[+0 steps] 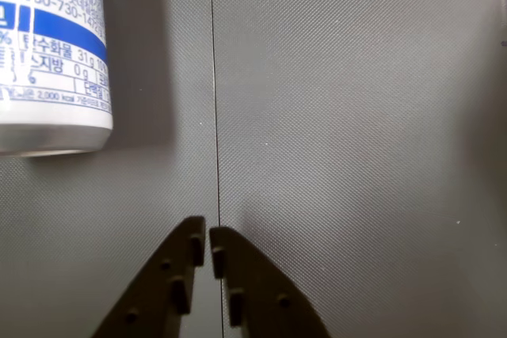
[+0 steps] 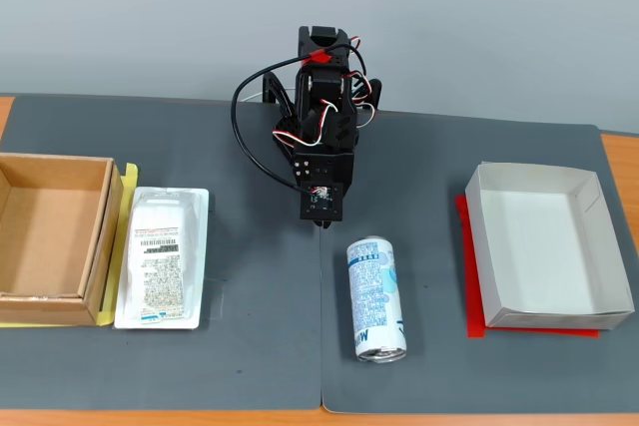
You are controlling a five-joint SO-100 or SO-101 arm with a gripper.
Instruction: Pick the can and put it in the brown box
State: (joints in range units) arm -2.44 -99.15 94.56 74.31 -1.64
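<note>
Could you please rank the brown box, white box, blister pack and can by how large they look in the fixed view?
1. white box
2. brown box, though cropped at the left edge
3. blister pack
4. can

In the wrist view the can (image 1: 49,53) sits at ten o'clock, cut off by the top and left edges; only its lower end and part of the label show. The gripper (image 1: 207,237) enters at six o'clock, its fingers running off the bottom edge. In the fixed view the brown box (image 2: 95,236) at nine o'clock is clipped by the left edge. The print on the white blister pack (image 2: 163,258) is too small to read. The folded arm (image 2: 321,137) hides all but the tips of its own fingers.
</note>
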